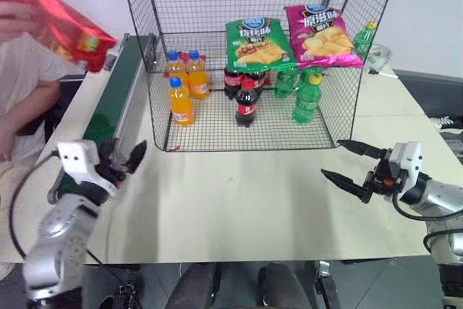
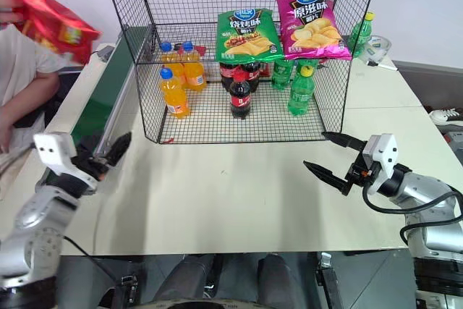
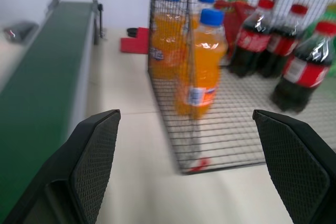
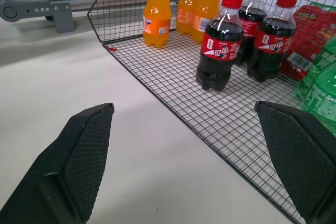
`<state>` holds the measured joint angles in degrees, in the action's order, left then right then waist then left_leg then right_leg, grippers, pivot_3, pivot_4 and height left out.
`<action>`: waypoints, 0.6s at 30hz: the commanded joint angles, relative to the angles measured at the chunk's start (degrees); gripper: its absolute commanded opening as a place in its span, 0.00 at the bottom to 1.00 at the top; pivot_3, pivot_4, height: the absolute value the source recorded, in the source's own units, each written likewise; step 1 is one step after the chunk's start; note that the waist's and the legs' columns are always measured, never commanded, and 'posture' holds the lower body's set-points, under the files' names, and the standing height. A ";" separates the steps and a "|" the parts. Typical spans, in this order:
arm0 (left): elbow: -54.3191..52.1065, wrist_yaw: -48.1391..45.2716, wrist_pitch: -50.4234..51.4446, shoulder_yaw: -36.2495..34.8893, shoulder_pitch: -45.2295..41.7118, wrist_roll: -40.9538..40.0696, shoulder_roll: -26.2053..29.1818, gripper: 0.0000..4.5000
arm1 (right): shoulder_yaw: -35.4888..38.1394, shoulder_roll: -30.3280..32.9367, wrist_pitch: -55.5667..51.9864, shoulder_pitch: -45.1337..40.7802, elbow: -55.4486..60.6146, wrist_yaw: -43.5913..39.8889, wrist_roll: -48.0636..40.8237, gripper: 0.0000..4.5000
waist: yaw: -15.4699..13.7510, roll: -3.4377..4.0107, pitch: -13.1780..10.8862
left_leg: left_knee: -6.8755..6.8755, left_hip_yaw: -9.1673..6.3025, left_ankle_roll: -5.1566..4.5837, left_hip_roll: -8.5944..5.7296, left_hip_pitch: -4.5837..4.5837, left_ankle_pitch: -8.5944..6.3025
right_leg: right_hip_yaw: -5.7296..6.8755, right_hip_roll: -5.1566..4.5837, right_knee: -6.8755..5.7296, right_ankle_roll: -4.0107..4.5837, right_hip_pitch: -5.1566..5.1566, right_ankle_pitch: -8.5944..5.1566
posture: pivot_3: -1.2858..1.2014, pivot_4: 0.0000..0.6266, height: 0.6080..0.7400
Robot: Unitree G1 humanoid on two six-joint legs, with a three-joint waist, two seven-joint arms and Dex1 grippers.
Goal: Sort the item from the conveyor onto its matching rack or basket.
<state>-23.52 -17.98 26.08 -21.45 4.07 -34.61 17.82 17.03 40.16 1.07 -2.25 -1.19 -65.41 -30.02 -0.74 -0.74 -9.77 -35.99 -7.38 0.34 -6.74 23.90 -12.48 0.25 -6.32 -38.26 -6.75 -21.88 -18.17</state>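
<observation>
A person's hand (image 1: 13, 18) grips the shiny, crinkled red crisp bag (image 1: 61, 23); both black mesh-padded grippers, left (image 1: 119, 162) and right (image 1: 352, 164), gape wide, empty

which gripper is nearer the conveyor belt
Left. The left gripper hangs open right beside the near end of the conveyor belt, at the table's left edge. The right gripper, also open, is on the right side of the table, in front of the wire rack.
</observation>
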 commanded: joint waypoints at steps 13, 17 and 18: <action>-8.10 12.96 4.20 5.94 1.69 -1.34 -9.66 0.94 | -0.24 -0.34 0.87 -1.51 2.08 0.87 -0.25 1.00 | -0.06 -0.01 -0.01 | 0.00 0.00 0.00 0.01 0.01 0.00 | 0.02 0.05 0.09 0.01 0.06 -0.01 | 0.52 0.24 1.00; -7.83 10.34 2.92 4.06 1.98 -10.70 -13.81 0.94 | -0.59 -0.44 0.76 -2.23 1.82 0.82 -0.26 1.00 | -0.14 -0.02 -0.01 | -0.04 0.00 -0.02 0.01 0.00 -0.01 | 0.03 0.04 0.15 0.03 0.11 -0.01 | 0.52 0.24 1.00; -7.92 10.55 2.60 3.95 2.12 -9.97 -13.54 0.94 | -0.65 -0.46 0.81 -2.34 1.76 0.78 -0.23 1.00 | -0.15 -0.02 -0.01 | -0.04 -0.01 -0.02 0.01 0.00 -0.01 | 0.04 0.04 0.16 0.03 0.12 -0.02 | 0.52 0.24 1.00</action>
<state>-29.74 -6.83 30.37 -15.73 6.15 -43.02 3.79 15.93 39.81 1.07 -4.00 -0.30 -64.51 -29.99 -0.88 -0.76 -9.78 -36.04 -7.39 0.33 -6.73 23.90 -12.49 0.29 -6.28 -38.09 -6.71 -21.76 -18.19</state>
